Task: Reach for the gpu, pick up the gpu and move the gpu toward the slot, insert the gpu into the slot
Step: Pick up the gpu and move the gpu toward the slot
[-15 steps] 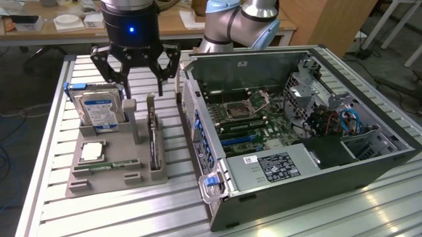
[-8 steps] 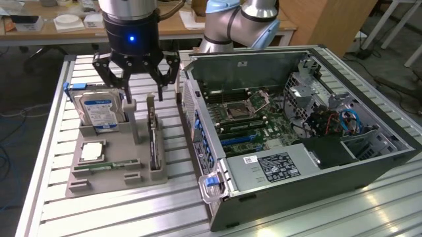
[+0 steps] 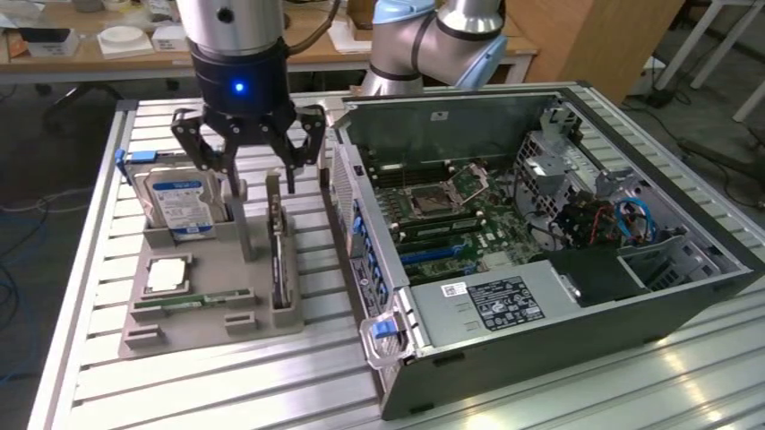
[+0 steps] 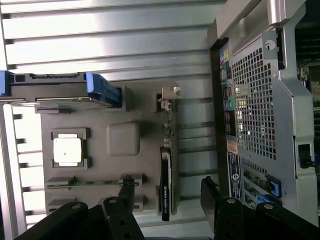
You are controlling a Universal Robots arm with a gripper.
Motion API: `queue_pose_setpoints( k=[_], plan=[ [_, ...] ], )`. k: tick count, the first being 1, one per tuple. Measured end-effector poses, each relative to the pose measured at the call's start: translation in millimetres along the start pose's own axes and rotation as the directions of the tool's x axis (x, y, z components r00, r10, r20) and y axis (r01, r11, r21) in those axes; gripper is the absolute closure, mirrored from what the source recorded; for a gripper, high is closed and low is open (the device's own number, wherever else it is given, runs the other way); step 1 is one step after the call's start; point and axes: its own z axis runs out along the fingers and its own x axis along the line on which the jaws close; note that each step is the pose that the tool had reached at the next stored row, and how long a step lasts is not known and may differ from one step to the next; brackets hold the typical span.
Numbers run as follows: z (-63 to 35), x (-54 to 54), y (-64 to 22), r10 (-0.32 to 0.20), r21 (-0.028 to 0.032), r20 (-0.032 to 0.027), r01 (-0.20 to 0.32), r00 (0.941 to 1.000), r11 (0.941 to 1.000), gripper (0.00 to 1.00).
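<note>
Gripper (image 3: 257,168) spread wide, hovering just above the gpu (image 3: 282,264) standing on edge in the gray tray (image 3: 179,324).

One gpu (image 3: 282,269), one hard drive (image 3: 179,204), one processor (image 3: 167,274).

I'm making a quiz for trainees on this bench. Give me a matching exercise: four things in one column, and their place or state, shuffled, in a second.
Things
1. thin dark gpu card with silver bracket
2. silver hard drive with blue-white label
3. square silver processor chip
4. black gripper

Places or states
A. lying flat in the grey holder
B. open, above the holder
C. on edge, holder's side nearest the computer case
D. upright, holder's far corner, exterior view's left

Pairs: 1-C; 2-D; 3-A; 4-B
</note>
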Motion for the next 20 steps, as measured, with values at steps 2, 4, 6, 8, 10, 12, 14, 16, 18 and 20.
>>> queue_pose_setpoints(
  k=[2,4,6,8,10,12,14,16,18,20],
  plan=[
    [3.7,0.2,-0.2,0.007,0.0002,0.0002,-0.007,1.0000,1.0000,0.35],
    [7.3,0.4,-0.5,0.013,0.0003,0.0005,-0.013,0.9999,0.9999,0.35],
    [10.9,0.6,-0.7,0.019,0.0005,0.0007,-0.019,0.9998,0.9998,0.35],
    [14.7,0.9,-1.0,0.026,0.0005,0.0011,-0.026,0.9997,0.9997,0.35],
    [18.2,1.1,-1.3,0.033,0.0007,0.0014,-0.033,0.9995,0.9995,0.35],
    [21.9,1.4,-1.8,0.039,0.0007,0.0018,-0.039,0.9992,0.9992,0.35],
    [25.5,1.7,-2.8,0.044,0.0008,0.0022,-0.044,0.9990,0.9990,0.35],
    [29.0,1.9,-4.2,0.048,0.0008,0.0026,-0.048,0.9989,0.9989,0.35],
    [32.5,2.2,-5.8,0.051,0.0008,0.0030,-0.051,0.9987,0.9987,0.35],
    [35.5,2.5,-8.9,0.053,0.0010,0.0032,-0.053,0.9986,0.9986,0.35]
  ],
)
